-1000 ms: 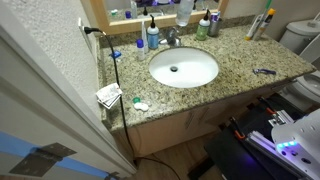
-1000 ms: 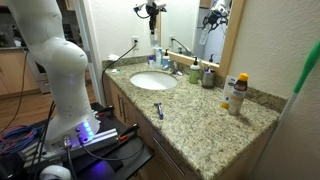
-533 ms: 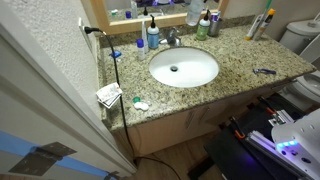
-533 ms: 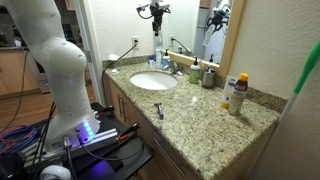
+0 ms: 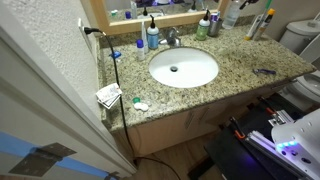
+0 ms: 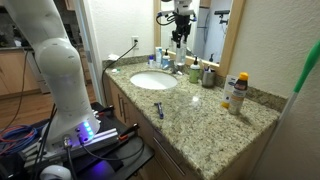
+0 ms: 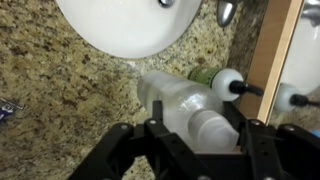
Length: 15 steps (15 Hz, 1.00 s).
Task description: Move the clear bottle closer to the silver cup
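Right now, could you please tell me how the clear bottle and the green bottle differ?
The clear bottle is colourless and see-through; the green bottle is green. The clear bottle's cap looks whitish; the green bottle's top is white with a dark nozzle. The clear bottle is held in the pincer, above the counter; the green bottle stands upright on it. Both are small bottles.

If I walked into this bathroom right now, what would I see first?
Probably the big white robot arm filling one side of an exterior view, with its pincer up high in front of the mirror. In the wrist view the pincer grips the clear bottle above the speckled granite counter. The white oval sink sits in the middle of that counter.
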Available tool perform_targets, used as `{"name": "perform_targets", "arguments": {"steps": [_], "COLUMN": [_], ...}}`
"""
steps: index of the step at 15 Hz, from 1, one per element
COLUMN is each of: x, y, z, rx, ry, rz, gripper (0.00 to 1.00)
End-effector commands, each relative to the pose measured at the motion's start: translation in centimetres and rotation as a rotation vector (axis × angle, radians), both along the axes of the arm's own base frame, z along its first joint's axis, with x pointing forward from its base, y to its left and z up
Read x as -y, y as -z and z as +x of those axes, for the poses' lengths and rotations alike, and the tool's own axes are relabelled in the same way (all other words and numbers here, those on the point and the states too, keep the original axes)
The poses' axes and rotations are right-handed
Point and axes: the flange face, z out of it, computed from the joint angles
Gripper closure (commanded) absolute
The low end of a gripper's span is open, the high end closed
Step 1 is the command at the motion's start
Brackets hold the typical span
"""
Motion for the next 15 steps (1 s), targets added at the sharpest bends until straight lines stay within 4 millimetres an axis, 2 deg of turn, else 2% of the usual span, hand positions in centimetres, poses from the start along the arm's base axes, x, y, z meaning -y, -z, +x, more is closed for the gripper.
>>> {"name": "perform_targets", "arguments": {"steps": [1, 3, 4, 6, 11, 12, 13, 15], "x": [1.5, 2.3, 2.0, 3.8, 11.9, 12.7, 11.0, 12.6], "y": [-0.1, -0.2, -0.2, 1.2, 3.2, 3.3, 3.5, 4.0], "z": [-0.5, -0.8, -0.7, 0.6, 2.8, 3.3, 1.6, 2.5], "rx": [0.002, 0.003, 0.003, -0.019, 0.041, 0.055, 0.021, 0.027], "ry": [0.035, 0.063, 0.066, 0.139, 0.429, 0.481, 0.4, 0.454], "rz": [0.004, 0.008, 0.011, 0.005, 0.016, 0.042, 0.017, 0.027], "gripper": [0.4, 0.4, 0.65, 0.65, 0.65, 0.65, 0.4, 0.4]}}
